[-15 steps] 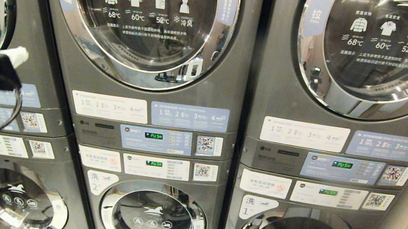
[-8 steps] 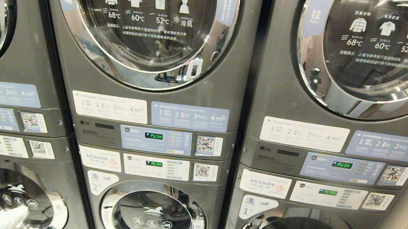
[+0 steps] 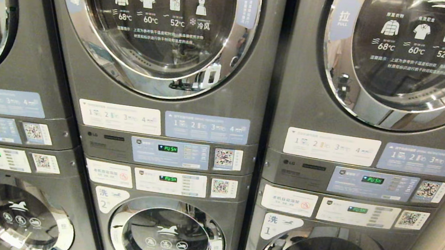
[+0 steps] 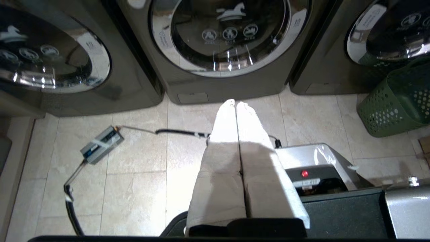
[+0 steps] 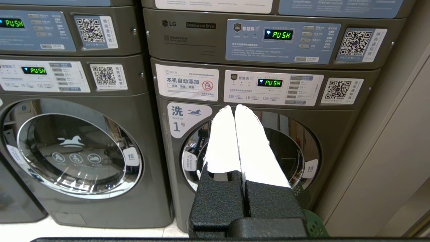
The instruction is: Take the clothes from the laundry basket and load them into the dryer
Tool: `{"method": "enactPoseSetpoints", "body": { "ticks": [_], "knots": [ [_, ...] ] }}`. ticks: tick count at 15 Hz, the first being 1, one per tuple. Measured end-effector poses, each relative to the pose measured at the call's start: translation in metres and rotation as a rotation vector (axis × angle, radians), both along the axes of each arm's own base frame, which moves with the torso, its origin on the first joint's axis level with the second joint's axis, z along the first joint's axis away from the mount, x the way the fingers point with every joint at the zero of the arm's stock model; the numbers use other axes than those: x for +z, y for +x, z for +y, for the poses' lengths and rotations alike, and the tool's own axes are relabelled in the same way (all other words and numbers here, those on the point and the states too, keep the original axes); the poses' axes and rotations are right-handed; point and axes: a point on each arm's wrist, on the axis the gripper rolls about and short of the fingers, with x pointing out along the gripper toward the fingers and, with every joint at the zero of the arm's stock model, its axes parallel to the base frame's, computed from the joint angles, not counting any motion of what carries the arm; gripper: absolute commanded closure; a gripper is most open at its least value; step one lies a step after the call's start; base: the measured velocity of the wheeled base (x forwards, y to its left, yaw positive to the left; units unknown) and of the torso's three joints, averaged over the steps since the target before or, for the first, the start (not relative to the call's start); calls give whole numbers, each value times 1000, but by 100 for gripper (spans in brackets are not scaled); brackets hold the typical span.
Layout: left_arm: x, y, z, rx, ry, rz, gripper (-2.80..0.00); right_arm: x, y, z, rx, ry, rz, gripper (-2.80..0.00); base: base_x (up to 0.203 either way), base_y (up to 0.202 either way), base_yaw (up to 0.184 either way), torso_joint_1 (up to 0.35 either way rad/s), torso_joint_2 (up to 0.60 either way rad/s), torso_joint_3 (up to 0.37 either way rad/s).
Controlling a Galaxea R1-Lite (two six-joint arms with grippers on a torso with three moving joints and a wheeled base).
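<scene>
Gone from the head view since a second ago, the left tool hangs low over the floor tiles, pressed shut and empty, the green laundry basket off toward the robot's right, nearer the shut, empty right tool.

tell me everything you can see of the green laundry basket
The green laundry basket looks like plastic, with walls pierced by rows of small round holes and a plain solid rim. It stands on the pale tiled floor, close before the rightmost washer. Only part shows; its contents are hidden. Neither gripper touches it.
</scene>
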Motion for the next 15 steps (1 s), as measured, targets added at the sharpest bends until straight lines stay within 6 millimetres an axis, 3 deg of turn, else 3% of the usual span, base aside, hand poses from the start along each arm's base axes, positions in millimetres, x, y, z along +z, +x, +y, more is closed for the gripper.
{"method": "enactPoseSetpoints", "body": {
  "ticks": [12, 15],
  "knots": [
    [1, -41, 0, 18, 5, -505, 0, 0, 0, 0, 12, -22, 1, 0, 0, 0, 0, 0, 0, 0],
    [-1, -45, 0, 20, 6, -565, 0, -1, 1, 0, 16, -61, -8, 0, 0, 0, 0, 0, 0, 0]
  ]
}}
